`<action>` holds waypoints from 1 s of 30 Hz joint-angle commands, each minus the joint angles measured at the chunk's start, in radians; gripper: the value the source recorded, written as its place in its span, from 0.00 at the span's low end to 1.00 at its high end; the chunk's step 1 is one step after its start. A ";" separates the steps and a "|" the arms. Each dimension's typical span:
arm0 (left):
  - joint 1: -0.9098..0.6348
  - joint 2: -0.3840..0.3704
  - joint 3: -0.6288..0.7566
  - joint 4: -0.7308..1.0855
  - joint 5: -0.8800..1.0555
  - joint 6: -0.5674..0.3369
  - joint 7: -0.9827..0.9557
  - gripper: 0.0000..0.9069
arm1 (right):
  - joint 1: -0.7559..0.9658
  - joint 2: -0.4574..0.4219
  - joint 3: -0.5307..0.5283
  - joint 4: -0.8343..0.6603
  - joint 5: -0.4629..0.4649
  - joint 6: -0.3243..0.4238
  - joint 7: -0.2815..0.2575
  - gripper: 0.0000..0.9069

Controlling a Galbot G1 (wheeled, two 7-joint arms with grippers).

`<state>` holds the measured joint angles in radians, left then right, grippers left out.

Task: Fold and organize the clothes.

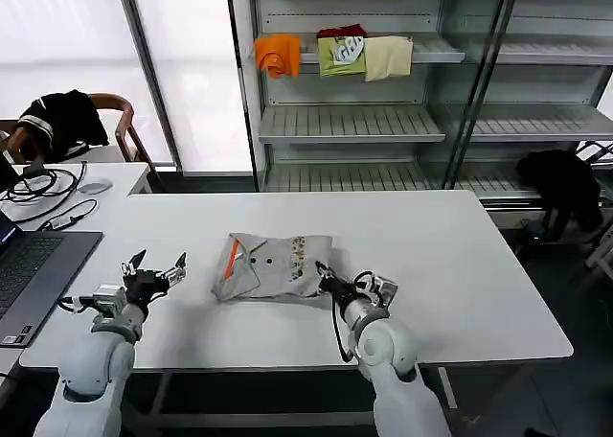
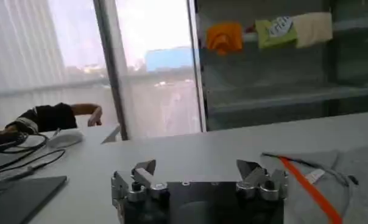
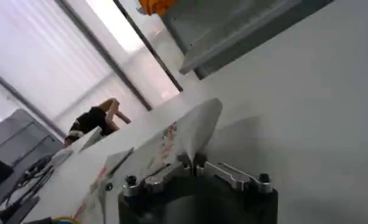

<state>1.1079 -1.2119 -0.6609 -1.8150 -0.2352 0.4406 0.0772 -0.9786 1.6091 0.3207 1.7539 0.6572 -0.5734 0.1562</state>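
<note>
A light grey shirt [image 1: 273, 264] lies partly folded at the middle of the white table [image 1: 460, 264], with orange collar lining and a small multicoloured print. My right gripper [image 1: 324, 276] is at its near right corner, shut on a raised flap of the cloth [image 3: 193, 131]. My left gripper [image 1: 153, 267] hovers open above the table to the left of the shirt, clear of it. From the left wrist view the shirt's collar edge [image 2: 312, 189] lies off to one side of the left gripper [image 2: 196, 173].
A laptop [image 1: 29, 269] and cables [image 1: 43, 183] sit at the table's left end. Behind stand metal shelves [image 1: 383, 121] holding orange, green and cream garments [image 1: 335, 54]. A chair with a black garment [image 1: 62, 121] stands far left.
</note>
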 commanded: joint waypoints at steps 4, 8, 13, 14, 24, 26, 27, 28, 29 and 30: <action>0.032 -0.047 0.013 -0.024 0.041 -0.003 0.007 1.00 | -0.011 -0.245 0.024 0.081 0.017 -0.007 -0.012 0.00; 0.033 -0.074 0.015 -0.032 0.056 -0.004 0.007 1.00 | 0.004 -0.274 0.032 0.070 0.012 -0.007 -0.023 0.00; 0.034 -0.087 0.014 -0.038 0.058 -0.006 0.007 1.00 | 0.005 -0.287 0.033 0.072 0.008 -0.007 -0.027 0.00; 0.034 -0.088 0.014 -0.038 0.058 -0.007 0.007 1.00 | 0.004 -0.286 0.033 0.074 0.003 -0.007 -0.029 0.00; 0.043 -0.088 0.014 -0.044 0.056 -0.014 0.008 1.00 | 0.002 -0.305 0.044 0.069 -0.030 -0.008 -0.044 0.00; 0.044 -0.086 0.014 -0.045 0.055 -0.015 0.009 1.00 | -0.002 -0.311 0.046 0.070 -0.031 -0.007 -0.046 0.00; 0.044 -0.085 0.013 -0.045 0.055 -0.015 0.009 1.00 | -0.003 -0.311 0.046 0.071 -0.033 -0.007 -0.046 0.00; 0.044 -0.085 0.013 -0.044 0.054 -0.016 0.009 1.00 | -0.004 -0.310 0.046 0.071 -0.039 -0.007 -0.047 0.00; 0.044 -0.084 0.013 -0.044 0.054 -0.016 0.009 1.00 | -0.005 -0.306 0.049 0.069 -0.053 -0.007 -0.052 0.00; 0.044 -0.083 0.013 -0.043 0.054 -0.016 0.009 1.00 | -0.005 -0.304 0.050 0.068 -0.060 -0.007 -0.054 0.00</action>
<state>1.1502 -1.2904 -0.6475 -1.8570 -0.1839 0.4252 0.0850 -0.9820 1.3316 0.3639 1.8209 0.6336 -0.5810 0.1139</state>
